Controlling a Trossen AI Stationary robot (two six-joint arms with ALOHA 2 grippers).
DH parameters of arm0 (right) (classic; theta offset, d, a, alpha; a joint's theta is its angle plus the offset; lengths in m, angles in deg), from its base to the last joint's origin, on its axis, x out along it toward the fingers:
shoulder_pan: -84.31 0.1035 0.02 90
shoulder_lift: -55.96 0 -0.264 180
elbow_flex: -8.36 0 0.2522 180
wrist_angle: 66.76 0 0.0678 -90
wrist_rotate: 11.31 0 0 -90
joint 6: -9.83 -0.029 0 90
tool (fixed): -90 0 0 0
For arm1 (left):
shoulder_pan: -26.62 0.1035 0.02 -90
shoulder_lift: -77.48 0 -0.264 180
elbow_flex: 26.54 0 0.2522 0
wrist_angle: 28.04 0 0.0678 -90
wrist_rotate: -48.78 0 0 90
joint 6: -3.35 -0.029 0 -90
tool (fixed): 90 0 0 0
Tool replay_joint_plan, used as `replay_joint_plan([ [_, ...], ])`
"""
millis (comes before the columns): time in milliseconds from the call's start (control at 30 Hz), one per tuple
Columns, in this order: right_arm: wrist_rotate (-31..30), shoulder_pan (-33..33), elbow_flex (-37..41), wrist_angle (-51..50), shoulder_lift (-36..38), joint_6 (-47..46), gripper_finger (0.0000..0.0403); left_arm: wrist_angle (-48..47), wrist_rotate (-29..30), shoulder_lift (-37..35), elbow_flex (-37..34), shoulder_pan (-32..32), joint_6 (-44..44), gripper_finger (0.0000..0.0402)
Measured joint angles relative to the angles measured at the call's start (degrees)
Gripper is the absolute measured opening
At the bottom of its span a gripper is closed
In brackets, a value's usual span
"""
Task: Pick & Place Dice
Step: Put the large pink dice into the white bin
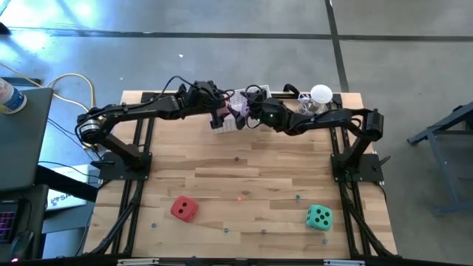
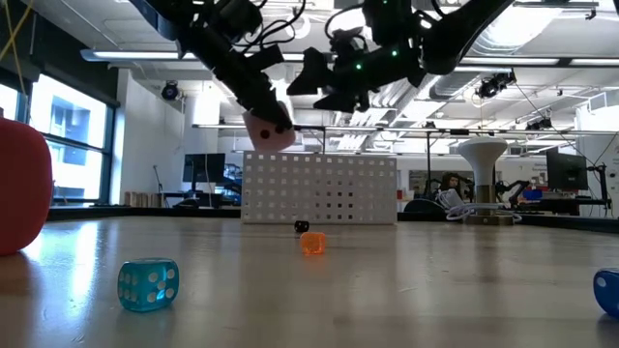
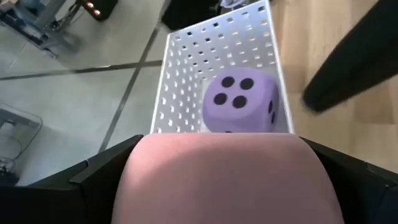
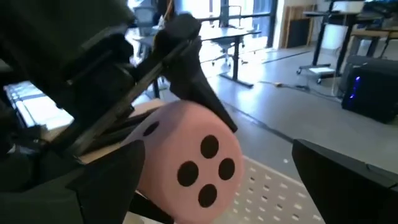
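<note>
Hiding from low view: purple die (image 3: 241, 103) inside basket (image 3: 186, 74)

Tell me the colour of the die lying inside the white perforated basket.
Purple die with dark pips, lying in the white basket; clearest in the left wrist view.

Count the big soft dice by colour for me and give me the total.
pink die: 1
purple die: 1
red die: 1
teal-green die: 1
Total: 4
</note>
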State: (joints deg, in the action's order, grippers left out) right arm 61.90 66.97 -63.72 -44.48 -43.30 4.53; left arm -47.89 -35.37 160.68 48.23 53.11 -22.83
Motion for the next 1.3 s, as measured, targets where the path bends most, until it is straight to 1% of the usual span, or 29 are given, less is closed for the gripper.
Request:
replay_joint_plan([
  [67, 0.77, 0.19, 0.02, 0.14, -0.07, 0.01, 0.0400, 0.40, -0.34, 0.00, 0.00, -0.04, 0.00, 0.0386],
  [233, 0.86, 0.21, -1.21, 0.46, -0.13, 0.90, 0.0400, 1.56, -3.98, 0.02, -0.02, -0.04, 0.00, 0.0386],
  [400, 2.22, 0.86, -2.62, -0.21, -1.39, 2.32, 0.0400, 3.69, -4.24, 0.02, 0.00, -0.04, 0.91, 0.0386],
  [667, -4.28, 0.41, -5.65, -9.27, -1.49, 3.93, 0.0400, 3.78, -4.51, 0.13, -0.02, -0.37, 0.30, 0.0386],
  [900, -5.08, 0.15, -5.79, -11.95, -1.35, 3.38, 0.0400, 5.64, -4.70, 0.17, -0.07, -0.63, 0.82, 0.0386],
  [1100, -7.55, 0.17, -5.92, -13.04, -2.24, 2.68, 0.0400, 7.17, -4.83, 0.22, -0.17, -0.67, 1.81, 0.0386],
  [1300, -6.62, -0.70, -5.88, -12.58, -4.67, 0.74, 0.0400, 6.93, -3.31, 0.31, -0.28, -0.67, 1.18, 0.0386],
])
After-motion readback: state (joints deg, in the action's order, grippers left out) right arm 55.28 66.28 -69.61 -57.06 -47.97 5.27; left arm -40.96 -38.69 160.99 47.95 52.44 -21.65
